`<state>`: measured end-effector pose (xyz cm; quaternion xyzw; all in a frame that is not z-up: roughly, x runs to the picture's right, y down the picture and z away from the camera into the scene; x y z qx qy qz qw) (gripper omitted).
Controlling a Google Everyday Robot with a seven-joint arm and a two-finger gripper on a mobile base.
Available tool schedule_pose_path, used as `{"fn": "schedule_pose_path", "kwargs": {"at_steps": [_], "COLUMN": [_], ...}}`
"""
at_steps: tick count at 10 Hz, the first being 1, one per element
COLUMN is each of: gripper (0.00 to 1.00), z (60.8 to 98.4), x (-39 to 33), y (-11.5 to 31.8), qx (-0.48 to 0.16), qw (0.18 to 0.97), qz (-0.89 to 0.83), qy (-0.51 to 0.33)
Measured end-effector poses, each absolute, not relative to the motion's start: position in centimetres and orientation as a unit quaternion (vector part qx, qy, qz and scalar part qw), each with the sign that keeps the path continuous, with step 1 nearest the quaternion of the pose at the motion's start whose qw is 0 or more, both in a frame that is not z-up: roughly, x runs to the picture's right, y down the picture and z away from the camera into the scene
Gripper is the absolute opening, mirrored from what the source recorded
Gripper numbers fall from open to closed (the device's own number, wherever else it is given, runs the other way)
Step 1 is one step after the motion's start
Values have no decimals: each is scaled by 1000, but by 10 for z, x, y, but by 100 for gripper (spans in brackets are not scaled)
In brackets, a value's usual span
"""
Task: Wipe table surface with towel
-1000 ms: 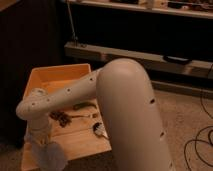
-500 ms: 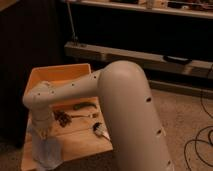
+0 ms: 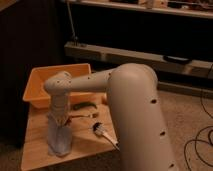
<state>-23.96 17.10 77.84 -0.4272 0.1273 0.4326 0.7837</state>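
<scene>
Across the middle of the camera view, the robot's thick pale arm (image 3: 132,105) sweeps up from the lower right and bends left over the table, hiding much of the table's right side and whatever lies behind its elbow; beneath it the small wooden table (image 3: 32,155) stands on a speckled carpet (image 3: 190,112), with a long dark shelf unit (image 3: 135,52) running along the wall behind and black cables (image 3: 200,145) looped on the floor at the right; an orange plastic bin (image 3: 37,85) sits at the table's far left, just behind the arm's wrist; the light blue towel (image 3: 60,140) stands bunched on the table's left half, its foot spread on the wood and its top drawn up into the gripper (image 3: 59,120), which points straight down and is clenched on the cloth; close to the towel's right lie a dark curved object (image 3: 86,105), too dim to name, and a white-handled utensil (image 3: 103,131) with a dark head, partly under the arm; compared with half a second ago, the gripper and towel have moved away from the front-left corner, rightward toward these small items.
</scene>
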Motion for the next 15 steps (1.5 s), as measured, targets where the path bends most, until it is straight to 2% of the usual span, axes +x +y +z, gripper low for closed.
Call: {"fn": "schedule_pose_path", "kwargs": {"at_steps": [3,6,10,13,15], "gripper": [0,0,0,0,0], "z": [778,747,707,705,719], "x": [-188,-168,-221,-286,-323], "y": [181,203,240,234,222], "qx": [-398,-385,-388,-414,-433], "qw": [784,796,823,827,821], "qz": [450,439,387,358,352], "qy": [160,160,150,128,123]}}
